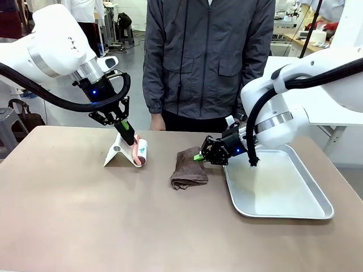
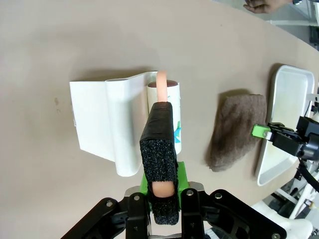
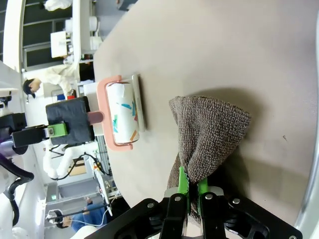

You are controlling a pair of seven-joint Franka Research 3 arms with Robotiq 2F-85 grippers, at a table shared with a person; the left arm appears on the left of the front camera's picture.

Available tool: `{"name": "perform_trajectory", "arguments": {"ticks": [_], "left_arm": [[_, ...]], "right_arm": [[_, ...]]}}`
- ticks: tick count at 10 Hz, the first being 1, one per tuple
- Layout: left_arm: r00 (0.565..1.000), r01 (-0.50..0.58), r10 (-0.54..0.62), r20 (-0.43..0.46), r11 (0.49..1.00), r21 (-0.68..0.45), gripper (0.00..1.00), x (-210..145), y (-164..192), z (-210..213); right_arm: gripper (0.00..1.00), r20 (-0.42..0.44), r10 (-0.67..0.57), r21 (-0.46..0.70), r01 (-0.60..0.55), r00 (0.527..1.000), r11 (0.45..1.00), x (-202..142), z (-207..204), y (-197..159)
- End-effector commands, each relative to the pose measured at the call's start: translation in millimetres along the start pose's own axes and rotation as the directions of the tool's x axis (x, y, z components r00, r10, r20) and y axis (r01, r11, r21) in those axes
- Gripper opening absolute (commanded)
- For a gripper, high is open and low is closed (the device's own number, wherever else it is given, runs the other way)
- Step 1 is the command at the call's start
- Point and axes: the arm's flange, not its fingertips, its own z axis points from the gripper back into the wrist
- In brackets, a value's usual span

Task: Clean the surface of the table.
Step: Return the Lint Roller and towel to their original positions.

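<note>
The right gripper (image 1: 199, 157) is pinching the brown cloth (image 1: 189, 168) by its near edge, the cloth trailing leftward over the table (image 1: 85, 215) beside the tray (image 1: 283, 195). The left gripper (image 1: 126, 136) is clamping the lint roller (image 1: 139, 152) handle, apparently still resting in its white stand (image 1: 118, 151)

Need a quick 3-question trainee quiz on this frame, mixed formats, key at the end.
1. True or false: the right tool is shut on the brown cloth.
2. The left tool grips what? A) tray rim B) lint roller handle C) the person's sleeve
3. Fill in: the silver tray lies on the table on the robot's ____ side.

Key: 1 true; 2 B, the pink handle of the lint roller; 3 right.
</note>
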Motion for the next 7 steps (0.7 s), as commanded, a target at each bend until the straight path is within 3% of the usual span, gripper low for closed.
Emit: {"name": "perform_trajectory", "arguments": {"ticks": [1,4,5,6,7], "left_arm": [[1.0,-0.022,0.021,0.017,0.999,0.04,0.22,-0.7,-7.1,1.3],[1.0,-0.008,0.008,0.005,0.999,0.04,0.22,1.5,-7.9,-1.1],[1.0,-0.018,0.018,0.01,0.998,0.055,0.31,1.8,-7.1,-1.0],[1.0,-0.022,0.021,0.01,0.998,0.053,0.75,2.2,-6.1,0.0],[0.999,-0.032,0.03,0.022,0.998,0.06,0.89,2.3,-5.4,0.7]], "right_arm": [[0.07,-0.017,-0.009,-0.001,0.009,1.0,1.0,7.6,-4.6,4.7],[0.07,-0.02,0.001,0.0,-0.001,1.0,1.0,7.3,-5.1,6.9],[0.07,-0.026,-0.002,-0.003,0.002,1.0,1.0,7.7,-6.5,6.4],[0.1,-0.032,-0.004,-0.007,0.004,0.999,1.0,7.3,-7.4,6.1],[0.56,-0.044,-0.013,-0.001,0.013,0.999,1.0,7.6,-7.2,5.6]]}}
